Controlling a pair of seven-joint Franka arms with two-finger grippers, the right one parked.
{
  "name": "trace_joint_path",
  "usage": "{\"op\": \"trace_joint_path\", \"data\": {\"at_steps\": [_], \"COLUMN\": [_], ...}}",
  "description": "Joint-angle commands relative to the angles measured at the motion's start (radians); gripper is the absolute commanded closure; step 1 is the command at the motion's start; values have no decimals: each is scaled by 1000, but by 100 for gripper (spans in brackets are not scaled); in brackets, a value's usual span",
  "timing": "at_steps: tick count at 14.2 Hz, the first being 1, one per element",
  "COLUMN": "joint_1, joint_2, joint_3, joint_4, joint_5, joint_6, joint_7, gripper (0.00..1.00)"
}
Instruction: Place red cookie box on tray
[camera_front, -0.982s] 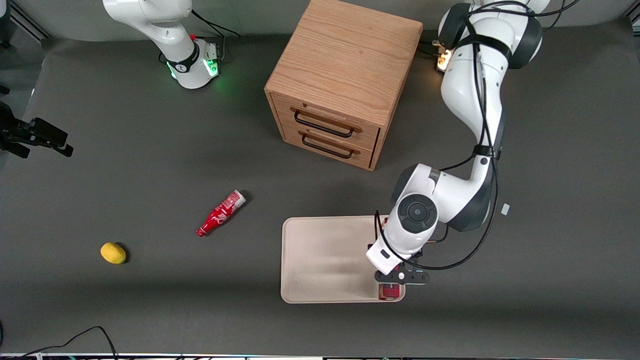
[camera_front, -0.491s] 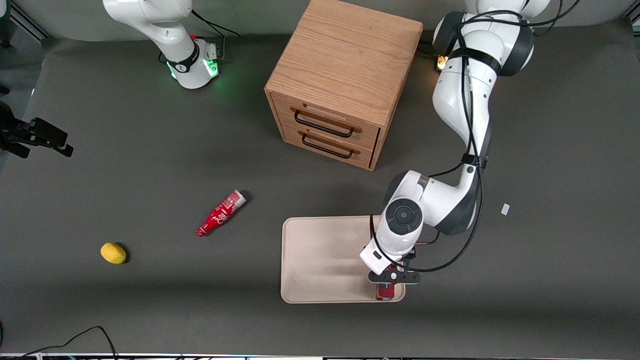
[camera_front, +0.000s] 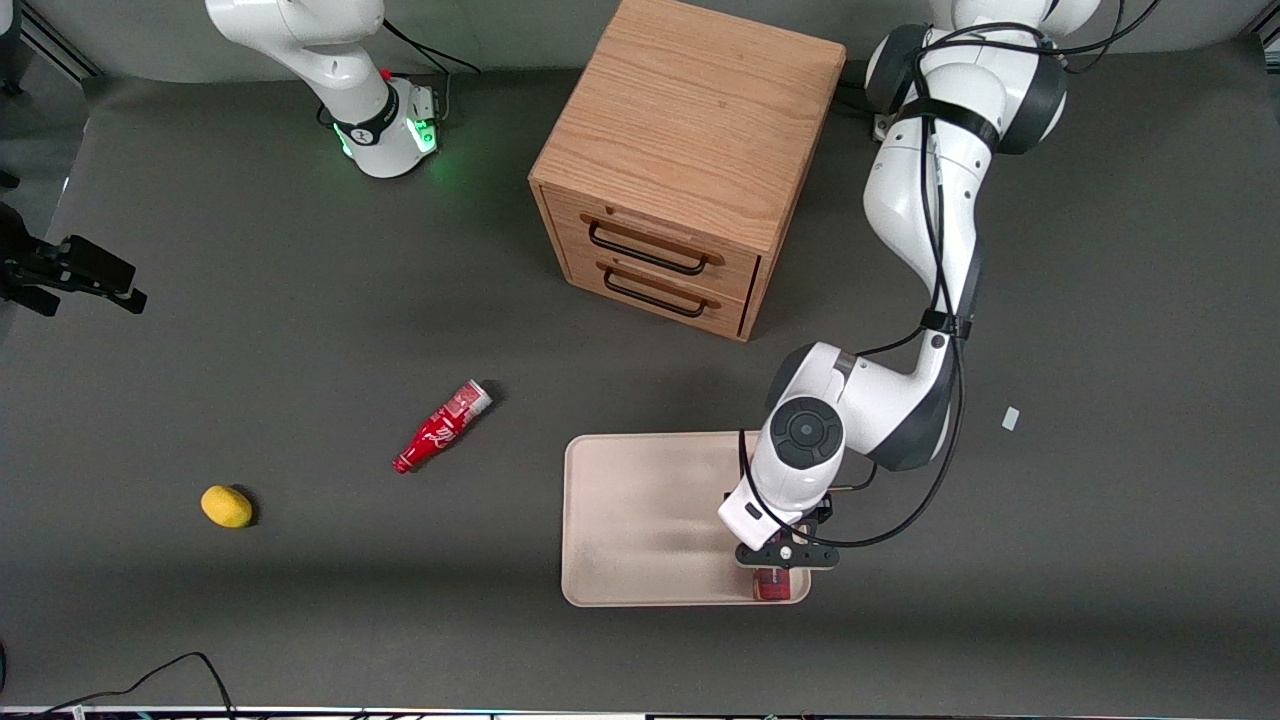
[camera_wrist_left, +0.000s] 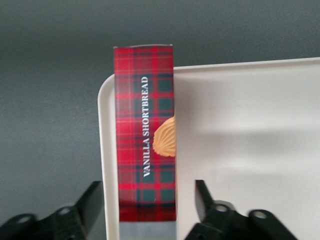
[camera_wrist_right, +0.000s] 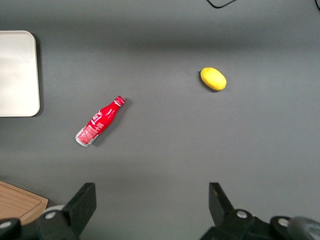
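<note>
Gripper (camera_wrist_left: 148, 210) fingers (camera_wrist_left: 93, 202) spread either side of the red cookie box (camera_wrist_left: 145, 132), which lies along the tray (camera_front: 640, 520) edge, lower right of centre in the front view. Placement looks done; next, lift straight off.

Left arm bent at elbow, forearm reaching toward front camera, wrist pointing straight down. Claw (camera_front: 783, 572) low over desk at working arm's side, fingers (camera_wrist_left: 94, 205) spread apart, gripping nothing.
</note>
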Motion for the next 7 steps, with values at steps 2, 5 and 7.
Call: {"op": "trace_joint_path", "data": {"at_steps": [2,5,7], "joint_1": [3,62,119], "joint_2": [-132,-279,-451], "joint_3": [7,7,7], "joint_4": [10,-7,-152], "joint_5": [10,-33,-37], "joint_6": [-231,-417,-474], "joint_7": [0,121,191], "gripper": [0,0,0]}}
